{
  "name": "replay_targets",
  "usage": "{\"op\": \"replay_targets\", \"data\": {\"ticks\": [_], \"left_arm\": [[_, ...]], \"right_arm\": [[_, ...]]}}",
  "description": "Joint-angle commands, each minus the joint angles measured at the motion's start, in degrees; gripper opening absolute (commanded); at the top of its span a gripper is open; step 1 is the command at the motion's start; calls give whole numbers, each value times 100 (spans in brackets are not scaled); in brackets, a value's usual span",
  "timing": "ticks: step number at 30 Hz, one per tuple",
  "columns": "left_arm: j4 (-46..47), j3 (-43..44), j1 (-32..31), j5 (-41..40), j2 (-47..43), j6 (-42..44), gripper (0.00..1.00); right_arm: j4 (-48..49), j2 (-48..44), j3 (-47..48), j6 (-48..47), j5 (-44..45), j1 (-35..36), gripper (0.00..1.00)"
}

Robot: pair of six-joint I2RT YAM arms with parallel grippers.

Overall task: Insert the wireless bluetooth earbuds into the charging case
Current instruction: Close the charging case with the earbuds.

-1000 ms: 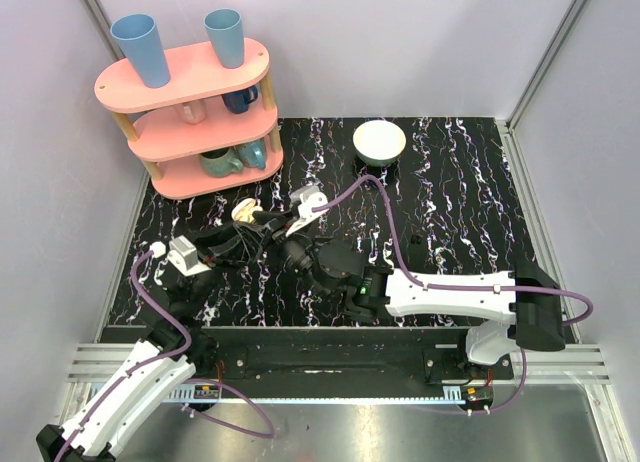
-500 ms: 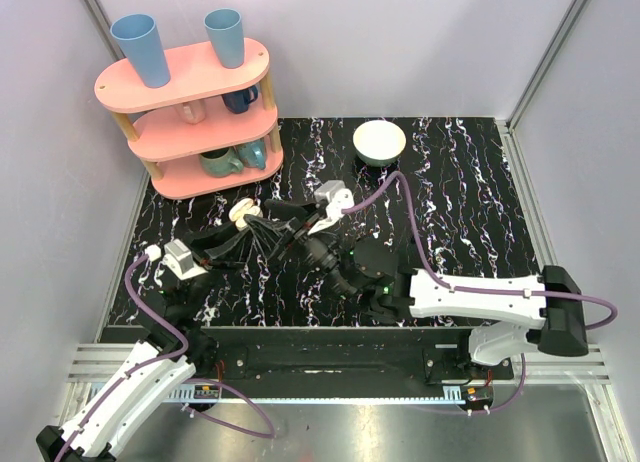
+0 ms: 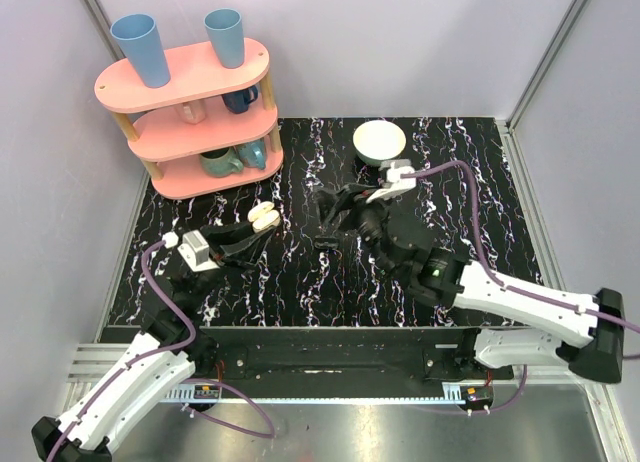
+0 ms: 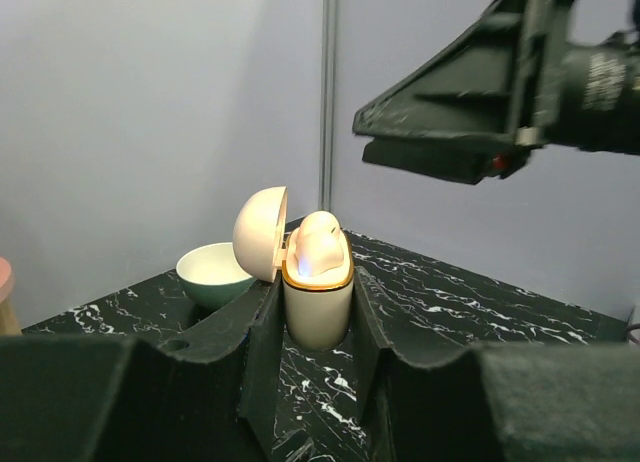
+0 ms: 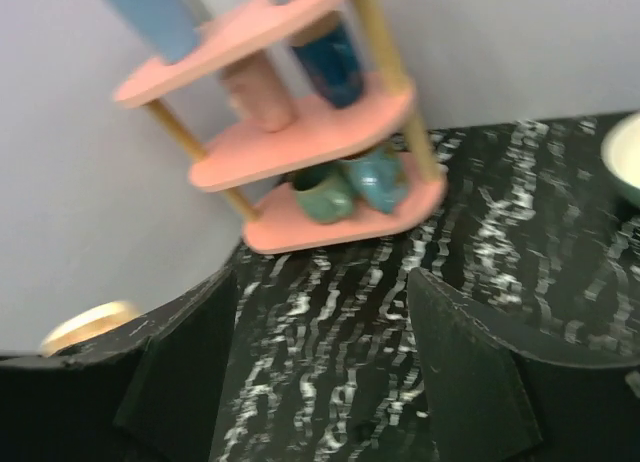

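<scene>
Table (image 3: 470,182): black marble-pattern top, walled on three sides.

Shelf (image 3: 180,82): pink, three tiers, far left corner. Two blue cups (image 3: 135,47) stand on the top tier, and mugs (image 3: 222,162) sit on the lower tiers.

Right arm (image 3: 520,302): stretched from the near right corner toward the table's middle, wrist pointing left. Right gripper (image 3: 330,220): fingers spread wide with nothing between them, hovering right of the left gripper and apart from it. The wrist view is blurred and looks toward the shelf.

Left arm (image 3: 130,382): rises from the near left corner, forearm angled up and to the right. Left gripper (image 3: 260,222): fingers closed narrow on the case, holding it upright.

Bowl (image 3: 380,140): white, at the far middle of the table, beyond both grippers.

Case (image 4: 318,307): cream, clamped between the left fingers, left of centre. Lid (image 4: 260,234) swung open to one side.

Earbuds (image 4: 320,247): a whitish rounded mass stands in the case mouth; whether it is one piece or two cannot be told.
</scene>
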Motion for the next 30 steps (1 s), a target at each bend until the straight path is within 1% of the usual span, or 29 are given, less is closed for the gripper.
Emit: {"op": "replay_targets", "data": {"ticks": [1,3,4,7,11,14,17,21,26,30], "left_arm": [[261,263,-3,312,85,-1,0],[236,342,-12,347,155,16,0],[192,386,-3,373,181,33,0],[165,448,-3,496,252,25,0],[69,509,-3,689,199,33,0],[-248,615,-3,944,147,208,0],[-493,728,-3,1181,129,376,0],[-915,852,-3,1498,155,385,0],[-767,633,-3,1525,24,175,0],[-697,571,-3,1507,32,95,0]], "right_arm": [[-1536,-696,-319,1668,-776,-954,78],[-1766,-968,-477,1914,-1066,-1218,80],[-2106,-1040,-504,1985,-1137,-1393,80],[-2469,-1303,-574,2152,-1278,-1492,81],[-2760,-1409,-575,2424,-1489,-1509,82],[-2830,-1287,-338,2495,-1822,-1509,82],[-2944,-962,31,2451,-2165,-1509,80],[-2953,-540,375,2425,-2552,-1518,80],[-2857,-381,551,2364,-2623,-1509,82],[-2848,-75,814,2039,-2702,-1509,84]]}}
